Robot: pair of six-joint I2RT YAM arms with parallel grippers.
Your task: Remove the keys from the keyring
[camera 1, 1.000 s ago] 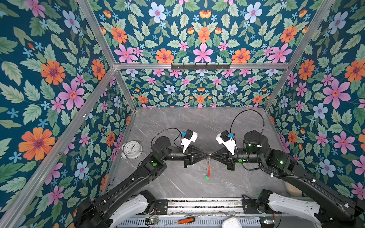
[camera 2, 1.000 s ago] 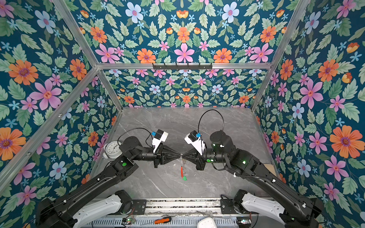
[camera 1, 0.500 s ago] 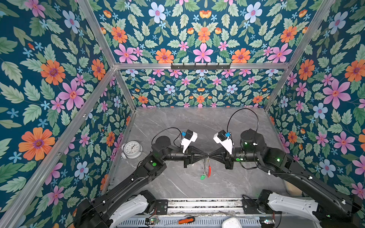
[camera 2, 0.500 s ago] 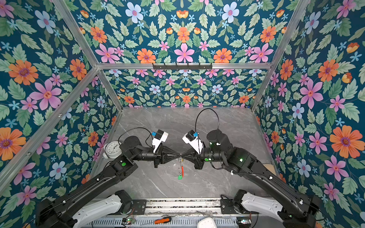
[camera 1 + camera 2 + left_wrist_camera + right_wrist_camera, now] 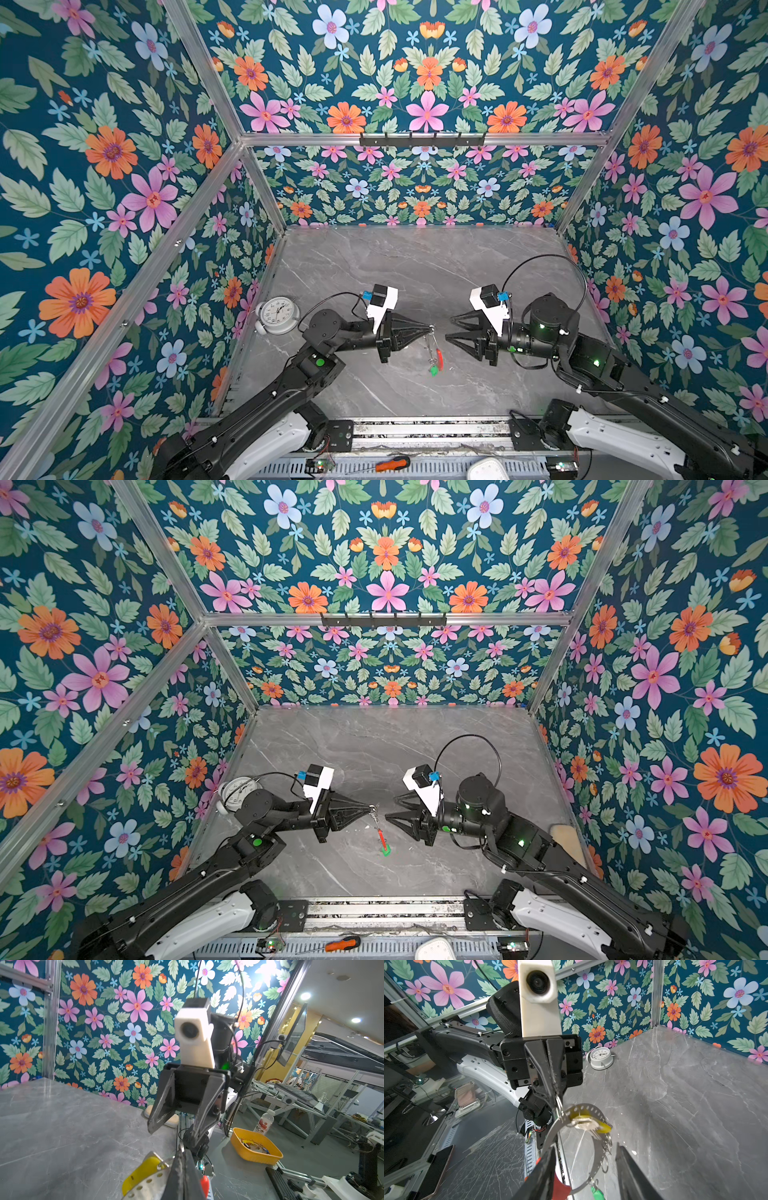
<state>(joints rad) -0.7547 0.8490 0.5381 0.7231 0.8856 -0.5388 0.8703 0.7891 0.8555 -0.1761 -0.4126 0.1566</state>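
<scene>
One keyring (image 5: 588,1107); one red tag; one yellow tag (image 5: 603,1126); one green tag (image 5: 597,1193); one alarm clock (image 5: 277,315); one screwdriver (image 5: 392,463); one yellow bin (image 5: 255,1156); one bottle (image 5: 265,1122).

Left gripper (image 5: 429,328) is pinched on the keyring (image 5: 439,359), green tag (image 5: 433,371) dangling at the bottom; right gripper (image 5: 450,328) gapes just beside it.

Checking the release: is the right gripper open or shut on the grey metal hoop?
Open: both top views show the right gripper, fingers spread, short of the grey metal hoop hanging from the shut left gripper.
</scene>
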